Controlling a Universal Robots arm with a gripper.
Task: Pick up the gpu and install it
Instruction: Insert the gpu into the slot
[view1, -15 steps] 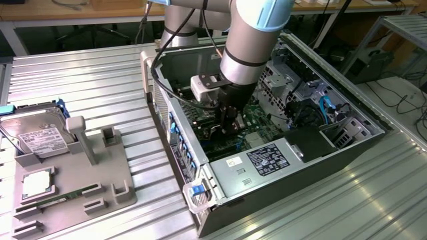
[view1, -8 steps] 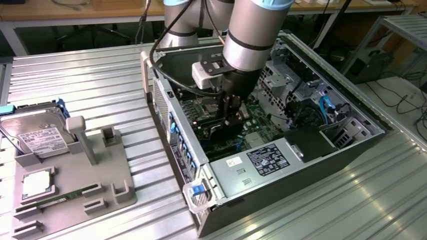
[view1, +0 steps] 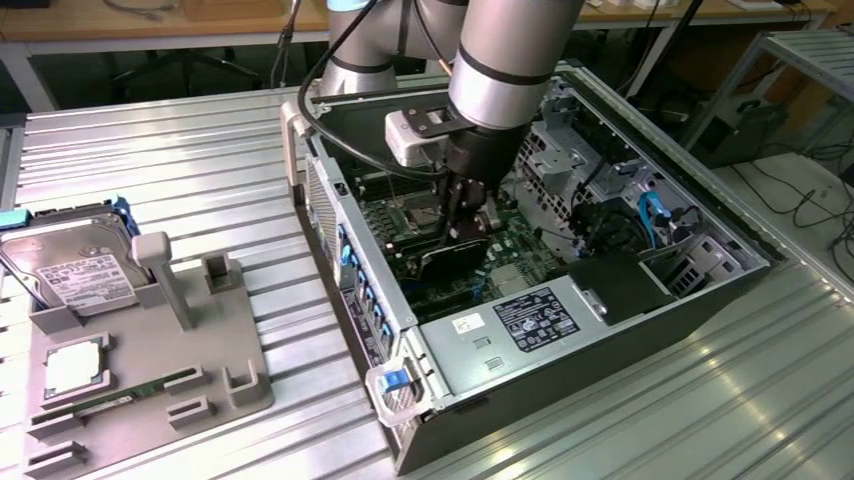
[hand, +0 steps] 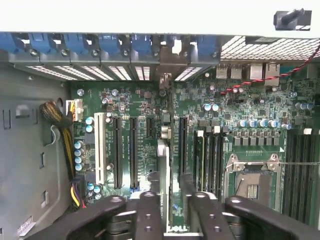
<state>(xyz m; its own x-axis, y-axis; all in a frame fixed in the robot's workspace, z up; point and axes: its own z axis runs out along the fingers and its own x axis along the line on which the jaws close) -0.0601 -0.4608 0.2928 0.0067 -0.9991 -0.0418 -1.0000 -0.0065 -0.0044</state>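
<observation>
Black claw (hand: 167, 207) fingers are closing around the gpu (hand: 163, 165) edge-on, standing over a motherboard (hand: 145, 107) slot at six o'clock. Pickup looks done; I judge the card not yet fully seated inside the computer case (view1: 694, 300).

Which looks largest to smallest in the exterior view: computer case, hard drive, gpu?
1. computer case
2. hard drive
3. gpu; it is partly hidden by the tool, so ranks 2 and 3 are unsure.
</observation>
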